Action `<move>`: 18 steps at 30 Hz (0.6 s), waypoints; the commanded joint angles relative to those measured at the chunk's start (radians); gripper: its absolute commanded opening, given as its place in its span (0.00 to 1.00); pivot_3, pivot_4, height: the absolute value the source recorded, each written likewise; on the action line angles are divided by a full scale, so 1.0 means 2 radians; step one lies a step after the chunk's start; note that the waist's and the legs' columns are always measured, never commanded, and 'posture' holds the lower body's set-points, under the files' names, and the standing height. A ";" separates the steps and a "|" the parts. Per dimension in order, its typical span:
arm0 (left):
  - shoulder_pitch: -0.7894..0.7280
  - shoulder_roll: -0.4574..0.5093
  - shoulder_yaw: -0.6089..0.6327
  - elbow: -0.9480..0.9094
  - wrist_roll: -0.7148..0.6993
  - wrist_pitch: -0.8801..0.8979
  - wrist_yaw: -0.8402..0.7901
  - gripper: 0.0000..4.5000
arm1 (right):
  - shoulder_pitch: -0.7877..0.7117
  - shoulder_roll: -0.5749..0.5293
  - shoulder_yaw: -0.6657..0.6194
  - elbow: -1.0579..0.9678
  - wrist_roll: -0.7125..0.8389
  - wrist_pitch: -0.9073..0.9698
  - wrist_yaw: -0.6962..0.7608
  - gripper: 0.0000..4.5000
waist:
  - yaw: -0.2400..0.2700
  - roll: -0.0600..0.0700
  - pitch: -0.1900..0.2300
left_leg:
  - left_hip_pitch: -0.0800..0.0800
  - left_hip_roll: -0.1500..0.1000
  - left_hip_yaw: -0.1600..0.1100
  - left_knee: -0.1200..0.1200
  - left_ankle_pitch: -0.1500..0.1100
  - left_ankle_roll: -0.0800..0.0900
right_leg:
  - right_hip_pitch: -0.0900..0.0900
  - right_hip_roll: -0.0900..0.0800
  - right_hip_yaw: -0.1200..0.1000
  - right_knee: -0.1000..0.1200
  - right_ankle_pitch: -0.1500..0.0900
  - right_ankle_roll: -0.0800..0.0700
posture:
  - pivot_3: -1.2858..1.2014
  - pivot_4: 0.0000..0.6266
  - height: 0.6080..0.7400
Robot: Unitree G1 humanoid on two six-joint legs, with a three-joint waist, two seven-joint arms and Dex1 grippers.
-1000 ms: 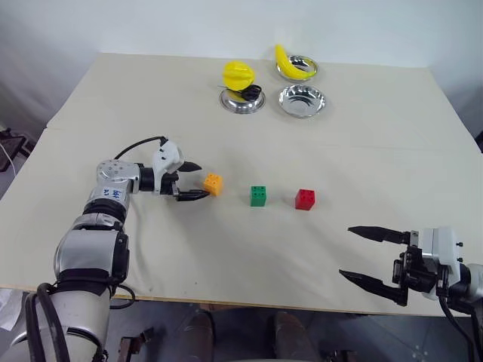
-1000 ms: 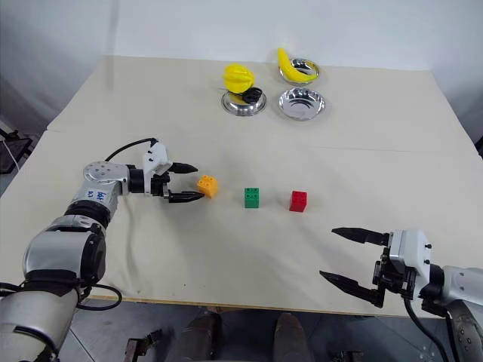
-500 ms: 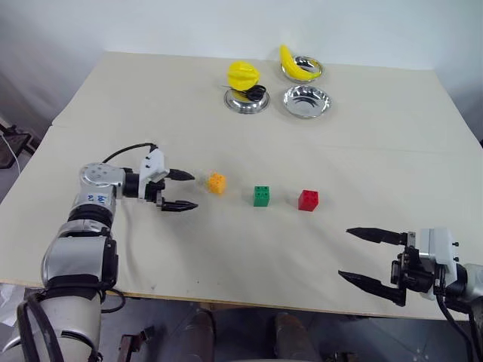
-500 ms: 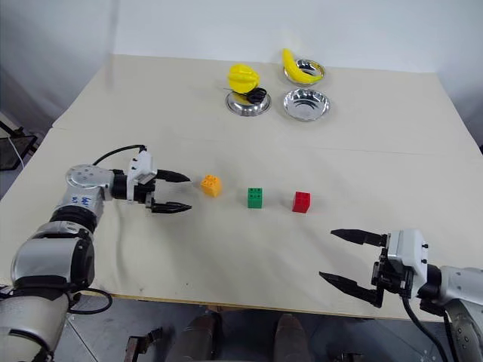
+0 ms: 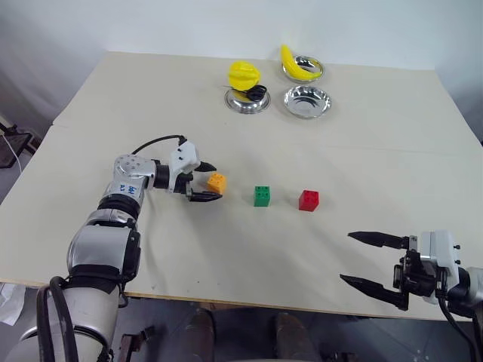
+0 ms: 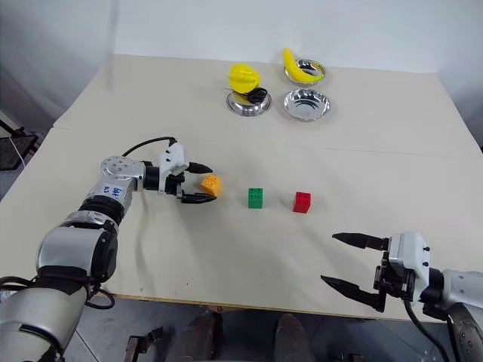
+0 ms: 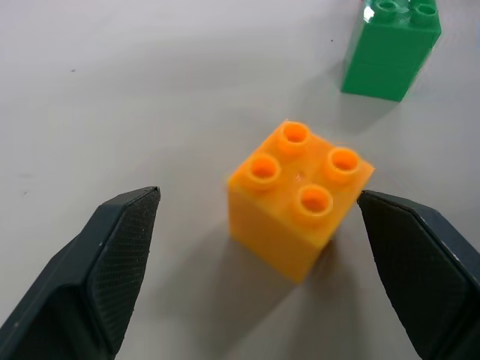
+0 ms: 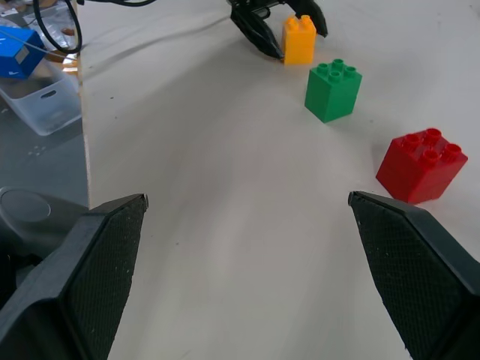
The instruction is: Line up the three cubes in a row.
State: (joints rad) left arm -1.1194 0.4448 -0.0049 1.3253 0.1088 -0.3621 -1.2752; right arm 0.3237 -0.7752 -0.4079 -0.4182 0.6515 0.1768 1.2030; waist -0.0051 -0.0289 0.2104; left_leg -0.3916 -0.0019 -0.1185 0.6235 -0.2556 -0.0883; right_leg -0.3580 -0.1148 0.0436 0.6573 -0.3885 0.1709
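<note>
**benchbot_fan:** Plastic bricks on a big beige table [image 5: 362, 121], with bowls and toy fruit at the far end. Biggest thing after the table is the left gripper [image 5: 205, 182], sitting left of centre in the head view with its black fingers spread wide and the orange-yellow cube [image 5: 216, 182] sitting between the tips. Down in the lower right corner the right gripper [image 5: 371, 261] hangs gaping too, nothing in it, well apart from the bricks.

**studs_up:** Where's the rest of the row?

**benchbot_fan:** Green cube [image 5: 263, 195] just right of centre, red cube [image 5: 308, 200] further right again. Those two look level with each other; the orange-yellow one sits a touch higher in the frame and is turned at an angle, which the left wrist view shows well.

**studs_up:** How would you grab it?

**benchbot_fan:** My guess: it's hollow moulded plastic, so light, stiff, and not fragile at all. The walls look glossy, so probably a bit slippery. I'd pinch two opposite flat side walls, low-ish, not the corners or the studs. Since it's rotated against the fingers [image 7: 112, 255], closing now could catch the corners and make it twist or skate away on the table.
</note>
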 commanded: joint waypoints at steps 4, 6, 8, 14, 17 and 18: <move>-0.006 0.009 0.000 -0.002 -0.001 -0.005 -0.044 1.00 | 0.011 0.008 -0.015 -0.025 0.011 -0.005 -0.013 1.00 | 0.001 0.000 0.000 | 0.000 0.000 0.000 0.000 0.000 0.000 | 0.000 0.000 0.000 0.000 0.000 0.000 | 0.52 0.24 1.00; -0.006 0.009 0.001 -0.003 -0.002 -0.007 -0.050 1.00 | 0.011 0.009 -0.013 -0.026 0.011 -0.006 -0.016 1.00 | 0.000 0.000 0.000 | 0.000 0.000 0.000 0.000 0.000 0.000 | 0.000 0.000 0.000 0.000 0.000 0.000 | 0.52 0.24 1.00; -0.006 0.008 0.004 -0.004 -0.005 -0.006 -0.057 1.00 | 0.010 0.010 -0.010 -0.026 0.011 -0.007 -0.018 1.00 | 0.000 0.000 0.000 | 0.000 0.000 0.000 0.000 0.000 0.000 | 0.000 0.000 0.000 0.000 0.000 0.000 | 0.52 0.24 1.00; -0.004 0.010 0.005 -0.005 -0.006 0.000 -0.067 1.00 | 0.000 0.009 -0.005 -0.020 0.010 -0.006 -0.018 1.00 | 0.000 0.000 0.000 | 0.000 0.000 0.000 0.000 0.000 0.000 | 0.000 0.000 0.000 0.000 0.000 0.000 | 0.52 0.24 1.00; 0.001 0.018 0.000 -0.006 -0.002 -0.001 -0.077 1.00 | -0.002 0.009 -0.004 -0.019 0.009 -0.006 -0.017 1.00 | 0.000 0.000 0.000 | 0.000 0.000 0.000 0.000 0.000 0.000 | 0.000 0.000 0.000 0.000 0.000 0.000 | 0.52 0.24 1.00; 0.003 0.021 0.000 -0.007 -0.001 -0.004 -0.076 1.00 | -0.003 0.009 -0.003 -0.018 0.009 -0.006 -0.017 1.00 | 0.000 0.000 0.000 | 0.000 0.000 0.000 0.000 0.000 0.000 | 0.000 0.000 0.000 0.000 0.000 0.000 | 0.52 0.24 1.00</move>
State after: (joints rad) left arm -1.1179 0.4623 -0.0091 1.3311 0.1112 -0.3601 -1.4182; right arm 0.3204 -0.7601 -0.4005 -0.4336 0.6547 0.1754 1.1668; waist -0.0049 -0.0289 0.2104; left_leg -0.3917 -0.0019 -0.1186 0.6235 -0.2557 -0.0883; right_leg -0.3579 -0.1148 0.0436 0.6573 -0.3885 0.1708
